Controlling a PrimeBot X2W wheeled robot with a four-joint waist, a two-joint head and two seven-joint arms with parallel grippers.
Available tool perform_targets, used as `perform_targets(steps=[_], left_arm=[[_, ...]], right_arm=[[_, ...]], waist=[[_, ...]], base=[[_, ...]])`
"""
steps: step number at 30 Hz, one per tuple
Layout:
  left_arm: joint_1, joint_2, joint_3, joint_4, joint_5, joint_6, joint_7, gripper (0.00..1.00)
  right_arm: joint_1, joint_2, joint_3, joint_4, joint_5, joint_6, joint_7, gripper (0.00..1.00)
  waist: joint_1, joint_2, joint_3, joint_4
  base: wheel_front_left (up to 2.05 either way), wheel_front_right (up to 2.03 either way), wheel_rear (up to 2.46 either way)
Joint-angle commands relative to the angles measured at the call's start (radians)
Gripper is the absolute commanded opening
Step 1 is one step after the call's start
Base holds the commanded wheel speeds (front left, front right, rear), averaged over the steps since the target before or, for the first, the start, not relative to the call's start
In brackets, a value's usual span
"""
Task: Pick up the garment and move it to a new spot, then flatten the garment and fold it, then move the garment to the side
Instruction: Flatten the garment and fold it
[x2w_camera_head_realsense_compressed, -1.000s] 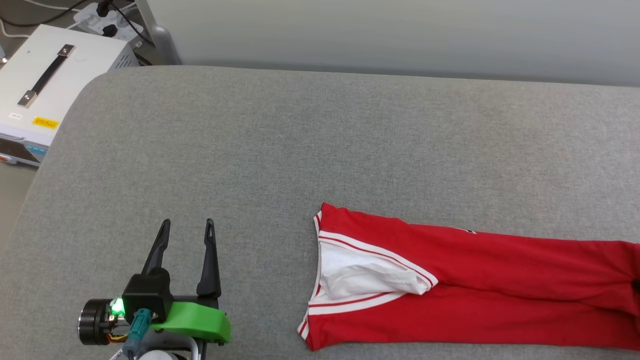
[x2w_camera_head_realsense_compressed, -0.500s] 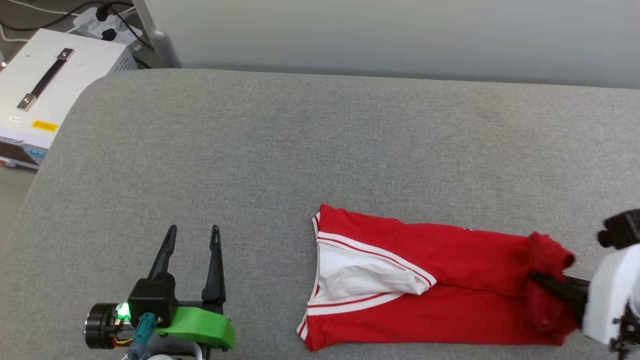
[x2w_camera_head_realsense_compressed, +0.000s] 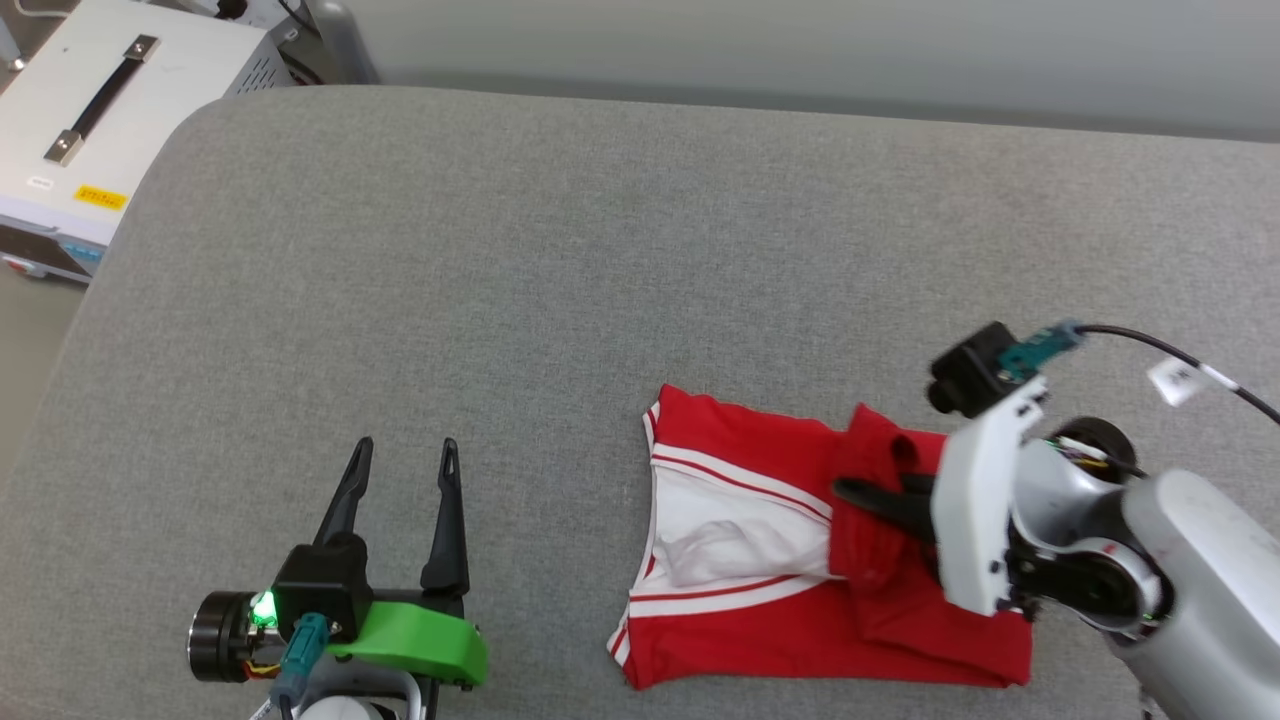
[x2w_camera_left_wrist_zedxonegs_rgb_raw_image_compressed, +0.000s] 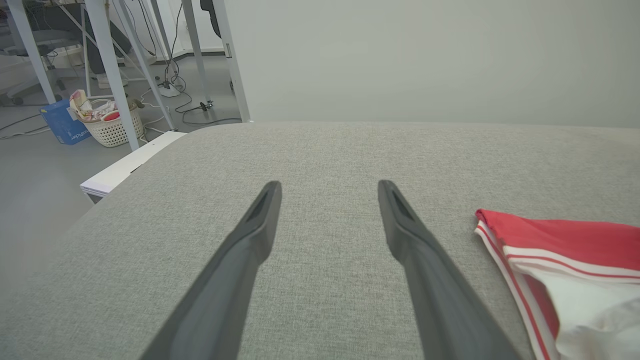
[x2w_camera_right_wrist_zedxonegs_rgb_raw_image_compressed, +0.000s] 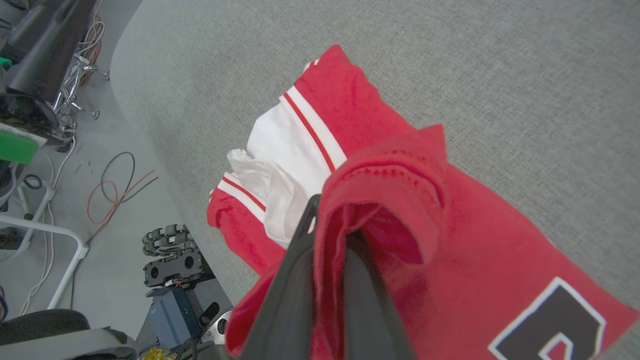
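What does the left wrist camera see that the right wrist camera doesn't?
Left wrist view's own: the open left pincer pointing across the grey cushion, plus a white basket and a blue box on the floor.
Right wrist view's own: the right pincer shut on a fold of the red garment, and a black, white-outlined print.
Shared: the garment's white sleeve with striped trim, lying on the grey cushion.

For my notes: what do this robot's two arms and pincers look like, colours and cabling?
Left pincer: two long, dark, tapering fingers on a black block, green shell, lit green lamp, teal connector. Right pincer: dark fingers too, white shell, silver-grey arm, teal plug with a black cable bearing a white tag.
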Motion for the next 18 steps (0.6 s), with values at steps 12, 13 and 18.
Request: perform_targets(steps=[12, 13, 18], left_arm=[[-0.058, -0.017, -0.004, 0.008, 0.011, -0.009, -0.006, 1.0], [-0.06, -0.017, -0.005, 0.01, 0.011, -0.009, -0.006, 1.0], [-0.064, -0.019, -0.005, 0.014, 0.009, -0.007, -0.006, 1.0]], right_arm=[[-0.2, 0.143, 0.249, 0.239, -0.044, -0.001, -0.115, 0.0], [-0.204, 0.146, 0.272, 0.271, -0.057, -0.001, -0.129, 0.0], [-0.198, 0.155, 0.343, 0.394, -0.063, -0.001, -0.188, 0.0]], waist=[[0.0, 0.0, 0.052, 0.025], [0.0, 0.0, 0.055, 0.027], [0.0, 0.0, 0.058, 0.03]], base=[[0.0, 0.0, 0.0], [0.0, 0.0, 0.0], [0.0, 0.0, 0.0]])
